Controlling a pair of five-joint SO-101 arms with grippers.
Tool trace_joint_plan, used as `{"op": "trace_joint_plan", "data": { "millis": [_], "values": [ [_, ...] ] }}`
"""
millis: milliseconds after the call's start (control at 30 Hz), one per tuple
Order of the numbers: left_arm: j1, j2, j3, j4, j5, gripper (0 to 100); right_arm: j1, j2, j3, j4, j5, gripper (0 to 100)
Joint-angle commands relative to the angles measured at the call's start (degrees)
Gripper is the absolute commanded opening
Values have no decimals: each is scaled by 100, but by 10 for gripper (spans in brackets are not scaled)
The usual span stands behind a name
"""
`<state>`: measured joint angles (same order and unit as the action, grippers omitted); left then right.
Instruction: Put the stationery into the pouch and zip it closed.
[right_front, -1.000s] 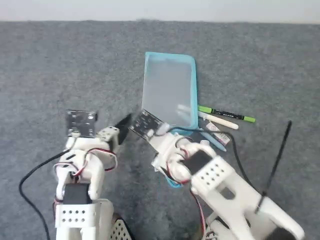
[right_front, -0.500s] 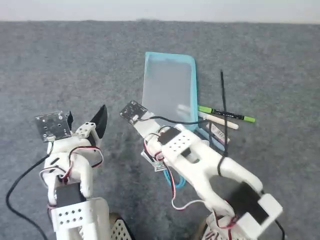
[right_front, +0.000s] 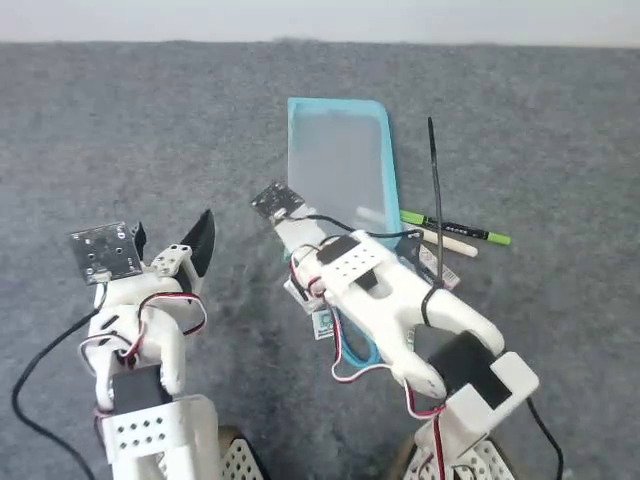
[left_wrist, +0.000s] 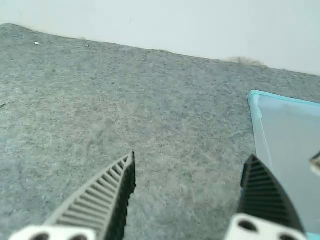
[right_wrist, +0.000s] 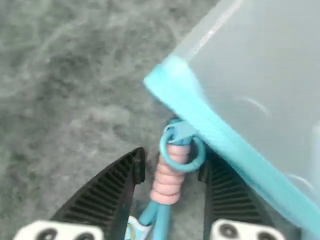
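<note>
The pouch (right_front: 338, 165), translucent with a blue zip edge, lies flat on the grey carpet at the middle. In the right wrist view my right gripper (right_wrist: 172, 161) is open, its black fingers on either side of the zip pull (right_wrist: 181, 147), a blue ring on a pink beaded cord at the pouch's corner (right_wrist: 172, 80). The right arm (right_front: 370, 285) covers the pouch's near end. A green pen (right_front: 455, 229), a cream pen (right_front: 452, 244) and a small labelled item (right_front: 442, 270) lie right of the pouch. My left gripper (left_wrist: 191, 159) (right_front: 195, 245) hangs open over bare carpet, left of the pouch (left_wrist: 287, 145).
A blue loop and a small tag (right_front: 322, 322) stick out from under the right arm. A thin black cable (right_front: 435, 190) rises beside the pens. Grey carpet (right_front: 130, 130) runs back to a pale wall.
The right arm has swung in over the pouch's near end, and the pouch has slid slightly away. The left arm turned to the left a second ago and has kept still since.
</note>
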<state>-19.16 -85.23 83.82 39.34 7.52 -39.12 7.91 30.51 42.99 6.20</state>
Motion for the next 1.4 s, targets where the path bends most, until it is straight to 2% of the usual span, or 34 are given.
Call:
{"op": "trace_joint_plan", "data": {
  "millis": [0, 133, 333, 433, 600, 700, 767, 1033, 1167, 1367],
  "values": [
    [-18, 18, -286, -185, 53, 322, 303, -224, -299, 136, -53, 109],
    [-18, 18, -286, -185, 53, 322, 321, -426, -211, 198, -44, 2],
    [-18, 18, -286, -185, 53, 322, 321, -945, 88, 435, 26, 6],
    [-18, 18, -286, -176, 53, 322, 277, -1446, 211, 848, 422, 6],
    [70, 26, -286, -158, 53, 322, 286, -2747, 967, 936, 888, 6],
    [475, 26, -277, 62, -44, 322, 277, -3767, 1512, 963, 1081, 6],
    [888, 18, -277, 237, -369, 322, 303, -4409, 1776, 1103, 1125, 6],
    [2593, 18, -189, 862, -1187, 326, 286, -5947, 1811, 2053, 1125, 6],
    [2884, 18, -312, 1064, -1169, 326, 286, -6000, 1829, 2114, 1081, 6],
    [2910, 18, -321, 1134, -1178, 326, 295, -6000, 1829, 2141, 1073, 6]
  ]
}}
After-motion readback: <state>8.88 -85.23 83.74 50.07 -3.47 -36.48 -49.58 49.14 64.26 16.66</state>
